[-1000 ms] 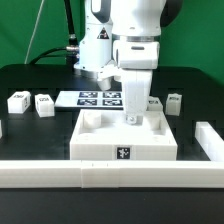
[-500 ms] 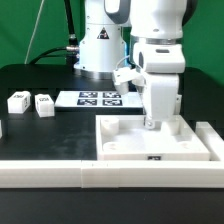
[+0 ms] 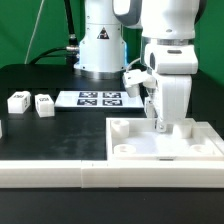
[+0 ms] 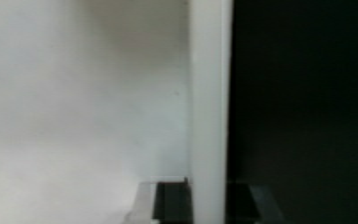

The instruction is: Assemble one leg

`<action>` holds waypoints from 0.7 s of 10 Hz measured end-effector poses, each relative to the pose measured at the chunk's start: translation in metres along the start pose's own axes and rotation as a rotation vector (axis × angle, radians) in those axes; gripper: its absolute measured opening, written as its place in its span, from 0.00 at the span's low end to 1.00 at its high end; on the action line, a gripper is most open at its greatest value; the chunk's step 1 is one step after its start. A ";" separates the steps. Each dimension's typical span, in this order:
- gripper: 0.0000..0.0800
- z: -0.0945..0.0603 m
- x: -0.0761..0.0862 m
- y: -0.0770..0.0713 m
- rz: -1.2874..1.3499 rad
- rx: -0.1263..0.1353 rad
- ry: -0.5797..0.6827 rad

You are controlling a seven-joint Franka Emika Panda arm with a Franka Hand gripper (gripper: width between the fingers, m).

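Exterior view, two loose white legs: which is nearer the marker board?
The leg on the exterior view's right of the pair, beside the marker board; the other leg lies beyond it.

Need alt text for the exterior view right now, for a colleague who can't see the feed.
The gripper reaches straight down and grips the far rim of the white panel at the exterior view's right. One leg and a second leg sit untouched at the left, beside the marker board.

The arm (image 3: 168, 60) hangs vertical — wrist pointing straight down — fingers (image 3: 158, 123) clamped narrowly together.
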State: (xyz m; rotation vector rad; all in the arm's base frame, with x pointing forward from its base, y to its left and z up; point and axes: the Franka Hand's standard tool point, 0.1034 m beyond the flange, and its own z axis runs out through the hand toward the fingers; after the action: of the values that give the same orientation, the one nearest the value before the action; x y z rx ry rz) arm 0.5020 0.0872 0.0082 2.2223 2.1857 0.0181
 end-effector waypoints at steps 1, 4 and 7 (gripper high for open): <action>0.19 0.000 0.000 0.000 0.001 0.000 0.000; 0.59 0.000 0.000 0.000 0.001 0.000 0.000; 0.81 0.000 0.000 0.000 0.001 0.001 0.000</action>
State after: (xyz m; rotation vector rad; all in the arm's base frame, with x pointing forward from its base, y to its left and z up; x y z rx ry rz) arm 0.5019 0.0867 0.0078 2.2235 2.1850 0.0172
